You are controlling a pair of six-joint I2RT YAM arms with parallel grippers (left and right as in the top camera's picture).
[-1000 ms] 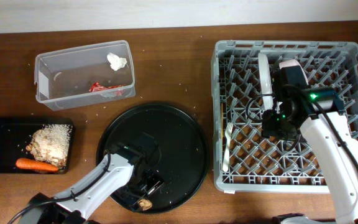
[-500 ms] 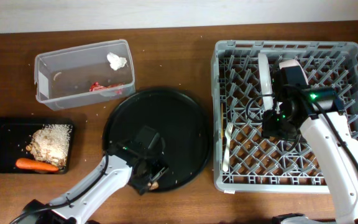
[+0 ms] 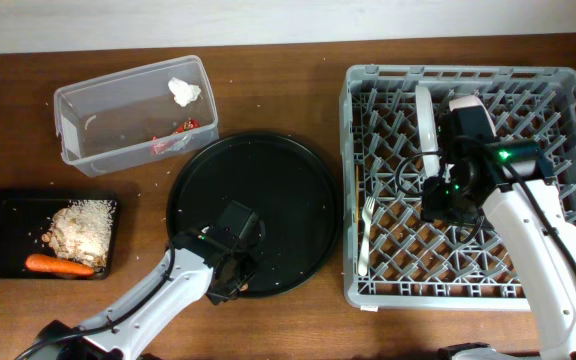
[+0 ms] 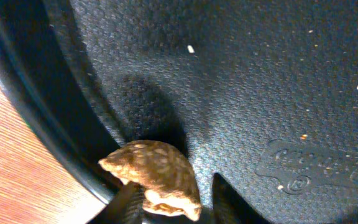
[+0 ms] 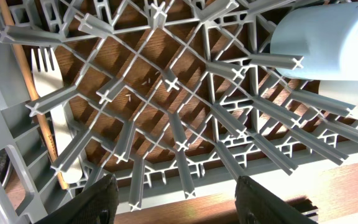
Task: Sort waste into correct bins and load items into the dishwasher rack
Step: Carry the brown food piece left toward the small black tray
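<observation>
Closing around a small brown lump [image 4: 156,177] (speckled, tan, rounded), the left gripper [image 4: 169,200] hovers.

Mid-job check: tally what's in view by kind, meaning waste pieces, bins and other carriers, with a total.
Waste pieces: 5 (crumb pile, carrot, brown lump, crumpled white paper, red wrapper)
Bins: 2 (clear tub, black rectangular tray)
Other carriers: 2 (round black tray, dishwasher rack)
Total: 9
</observation>
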